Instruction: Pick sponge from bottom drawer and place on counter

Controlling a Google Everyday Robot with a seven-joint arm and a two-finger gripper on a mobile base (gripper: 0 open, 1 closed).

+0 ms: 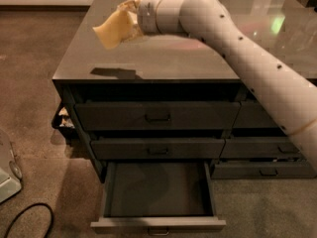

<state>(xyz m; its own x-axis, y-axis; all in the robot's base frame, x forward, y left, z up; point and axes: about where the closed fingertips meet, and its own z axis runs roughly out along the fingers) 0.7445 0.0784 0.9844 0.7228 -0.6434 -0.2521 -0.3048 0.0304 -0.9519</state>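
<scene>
The pale yellow sponge [113, 29] hangs in the air above the left part of the glossy grey counter [173, 58] and casts a dark shadow near the front edge. My gripper [131, 21] is at the end of the white arm reaching in from the right, and it is shut on the sponge's right end. The bottom drawer [156, 190] of the left column is pulled wide open, and its dark inside shows nothing in it. The white bowl is hidden behind the gripper.
The arm [257, 68] crosses the counter's right half. The two upper left drawers [157, 115] are shut. The lowest right drawer [262, 170] stands slightly out. A black cable [29, 217] and a white object [7, 175] lie on the floor at left.
</scene>
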